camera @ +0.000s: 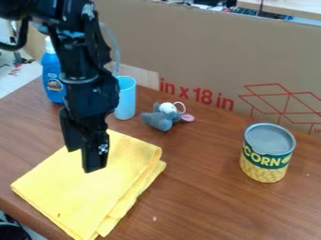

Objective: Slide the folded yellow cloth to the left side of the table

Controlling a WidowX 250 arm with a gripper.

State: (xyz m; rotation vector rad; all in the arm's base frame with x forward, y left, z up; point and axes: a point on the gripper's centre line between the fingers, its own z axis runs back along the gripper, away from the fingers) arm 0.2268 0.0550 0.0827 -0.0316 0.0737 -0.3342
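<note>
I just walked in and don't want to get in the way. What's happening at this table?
A black two-finger robot gripper hangs over a folded yellow cloth on a brown wooden table. Nothing shows in its grip; whether it touches the cloth is hard to tell. Farther back stand a blue plastic bottle and a light blue cup, with a grey plush mouse near the cup. A yellow-and-green metal can stands apart.

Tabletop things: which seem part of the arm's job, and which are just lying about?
Likely part of the job, judging by position:
- black gripper, hanging over the cloth
- folded yellow cloth

Apparently just lying about:
- blue bottle
- light blue cup
- grey toy mouse
- corn can
</note>
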